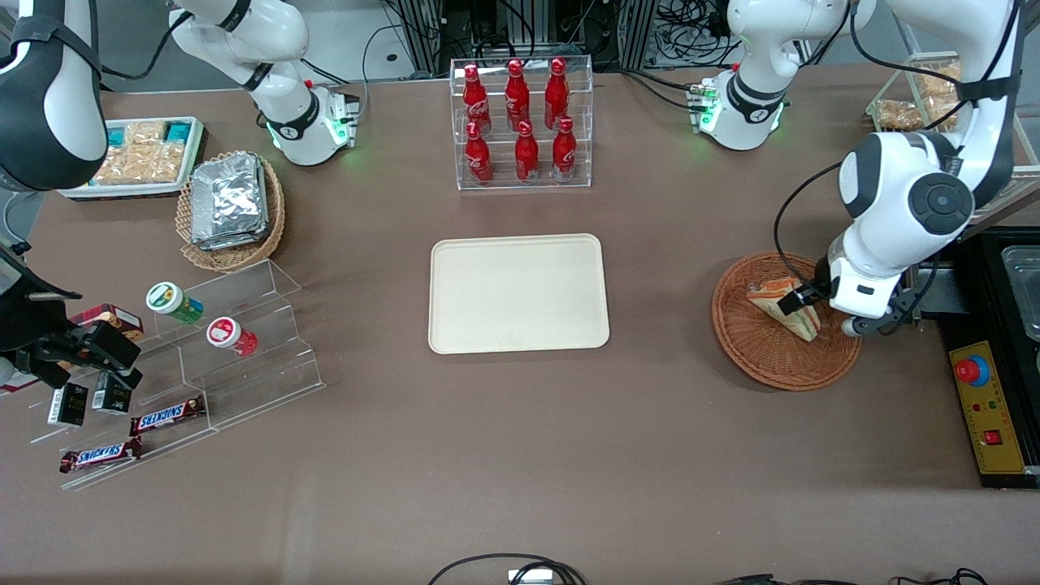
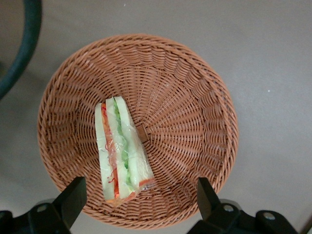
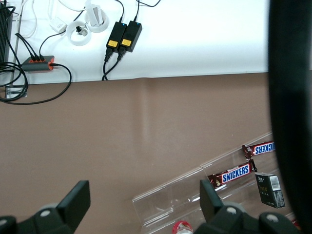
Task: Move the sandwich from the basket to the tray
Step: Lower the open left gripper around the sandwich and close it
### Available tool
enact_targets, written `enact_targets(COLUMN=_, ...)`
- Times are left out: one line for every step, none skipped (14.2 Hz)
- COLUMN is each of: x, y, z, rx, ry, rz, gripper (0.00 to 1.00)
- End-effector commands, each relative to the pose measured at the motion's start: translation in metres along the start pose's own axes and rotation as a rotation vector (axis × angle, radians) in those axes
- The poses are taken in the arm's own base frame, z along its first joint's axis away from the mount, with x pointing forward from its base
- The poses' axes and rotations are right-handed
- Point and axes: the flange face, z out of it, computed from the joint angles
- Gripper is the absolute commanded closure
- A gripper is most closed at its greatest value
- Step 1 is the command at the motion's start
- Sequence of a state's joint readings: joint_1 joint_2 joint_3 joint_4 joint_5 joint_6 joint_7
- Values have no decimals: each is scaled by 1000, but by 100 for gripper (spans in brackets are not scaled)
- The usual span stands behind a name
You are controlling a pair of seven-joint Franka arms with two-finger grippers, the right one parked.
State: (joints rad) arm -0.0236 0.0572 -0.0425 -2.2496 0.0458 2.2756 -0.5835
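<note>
Your gripper (image 2: 139, 185) hangs well above the basket (image 2: 195, 122) with its fingers (image 2: 73, 197) spread wide and nothing between the pads. In the wrist view, one finger stands to each side of the sandwich's nearer end, and neither touches it. The sandwich (image 2: 119, 146) lies in the basket, just beside the centre of the woven floor, with its orange, red and green filling layers facing up at you through the clear wrap.

In the front view the basket sits on the brown table (image 1: 520, 455) at mid-height of the frame, toward the working arm's end. The tray (image 1: 518, 292) lies flat in the middle of the frame, well apart from the basket, and has nothing on it. A clear rack of red bottles (image 1: 522, 122) stands at top centre, farther from the front camera than the tray. Toward the parked arm's end, a lighter wicker basket of foil packets (image 1: 231, 207) sits near a stepped clear stand (image 1: 244, 349).
</note>
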Motion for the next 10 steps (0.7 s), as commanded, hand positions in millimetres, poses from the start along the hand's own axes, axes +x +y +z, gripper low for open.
enact_targets(x=-15, y=-8, z=22, rx=-10, ry=31, rz=-38, gripper=0)
enact_targets(x=-20, y=-13, z=31, rx=-19, ry=40, rz=-49, gripper=0)
enact_targets(x=-23, y=-15, z=39, rx=-26, ry=48, rz=-60, gripper=0)
enact_targets(x=-25, y=-20, z=47, rx=-28, ry=48, rz=-74, gripper=0)
enact_targets(x=-26, y=-23, z=54, rx=-30, ry=48, rz=-81, gripper=0)
enact_targets(x=-26, y=-27, z=59, rx=-30, ry=46, rz=-88, gripper=0)
enact_targets(x=-24, y=-34, z=63, rx=-34, ry=52, rz=-103, gripper=0)
enact_targets(x=-23, y=-39, z=68, rx=-33, ry=49, rz=-112, gripper=0)
enact_targets(x=-23, y=-39, z=73, rx=-33, ry=47, rz=-113, gripper=0)
enact_targets(x=-23, y=-39, z=78, rx=-37, ry=48, rz=-122, gripper=0)
